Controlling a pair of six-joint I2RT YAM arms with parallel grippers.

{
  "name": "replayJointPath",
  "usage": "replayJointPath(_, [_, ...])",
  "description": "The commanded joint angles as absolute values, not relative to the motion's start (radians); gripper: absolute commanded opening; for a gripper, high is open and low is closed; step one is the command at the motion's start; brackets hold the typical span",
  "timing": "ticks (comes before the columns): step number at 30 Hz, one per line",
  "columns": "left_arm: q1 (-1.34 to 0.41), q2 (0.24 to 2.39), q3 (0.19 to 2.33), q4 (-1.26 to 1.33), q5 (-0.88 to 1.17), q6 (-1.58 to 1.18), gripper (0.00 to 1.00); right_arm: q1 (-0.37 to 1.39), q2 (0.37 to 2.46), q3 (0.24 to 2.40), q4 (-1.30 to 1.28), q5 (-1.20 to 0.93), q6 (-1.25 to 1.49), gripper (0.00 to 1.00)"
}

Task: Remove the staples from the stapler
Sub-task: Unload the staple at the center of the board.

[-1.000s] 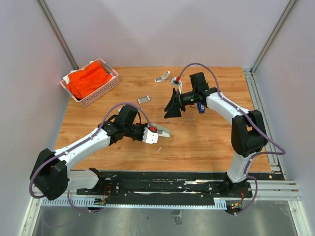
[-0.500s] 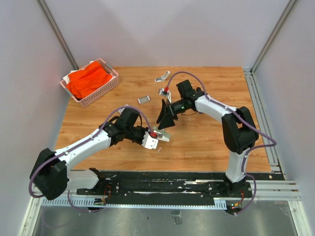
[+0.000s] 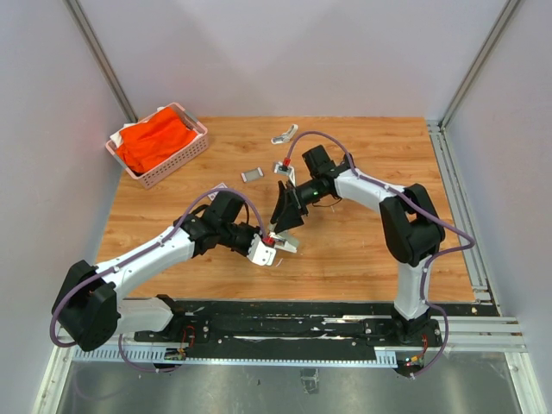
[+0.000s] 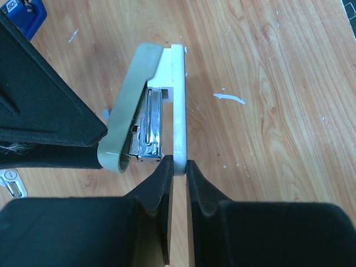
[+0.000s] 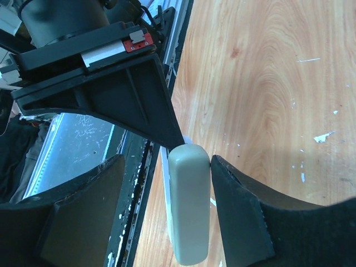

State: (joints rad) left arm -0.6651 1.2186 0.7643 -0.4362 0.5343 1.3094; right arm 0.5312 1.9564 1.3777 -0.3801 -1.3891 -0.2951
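Firmly in left gripper (image 4: 179,167): stapler (image 4: 178,105) (pale, ajar)

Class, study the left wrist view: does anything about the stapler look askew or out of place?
Yes. The stapler, clamped in the left gripper, gapes open: its grey-green top arm angles away from the white base, baring the silvery staple channel.

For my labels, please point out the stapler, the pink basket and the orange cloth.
stapler (image 4: 178,94): left wrist view, white base.
pink basket (image 3: 177,162): top view, near wall.
orange cloth (image 3: 155,140): top view, its middle.
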Motion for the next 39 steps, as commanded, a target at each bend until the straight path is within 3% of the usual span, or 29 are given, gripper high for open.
replayJointPath(1, [-0.676,1.198,0.76,-0.42,0.569,1.327,0.0,0.561,1.976,1.412,-0.431,-1.449,-0.343,0.64])
replayJointPath(13, [-0.678,1.192,0.76,-0.42,0.57,1.324,0.0,0.592,2.044,1.446,-0.514,-1.424,-0.403,0.6])
replayJointPath(17, [-0.678,1.192,0.753,-0.42,0.566,1.329,0.0,0.589,2.049,1.465,-0.526,-1.444,-0.4,0.5])
replayJointPath(21, [-0.678,1.187,0.732,-0.413,0.563,1.334,0.0,0.572,2.044,1.498,-0.55,-1.463,-0.387,0.47])
replayJointPath(26, [-0.678,1.186,0.714,-0.401,0.55,1.338,0.0,0.538,2.036,1.506,-0.551,-1.478,-0.37,0.28])
replayJointPath(31, [-0.678,1.189,0.709,-0.361,0.529,1.292,0.0,0.516,2.004,1.504,-0.551,-1.486,-0.368,0.16])
replayJointPath(39, [-0.678,1.183,0.626,-0.159,0.437,1.151,0.0,0.422,1.867,1.518,-0.546,-1.479,-0.362,0.09])
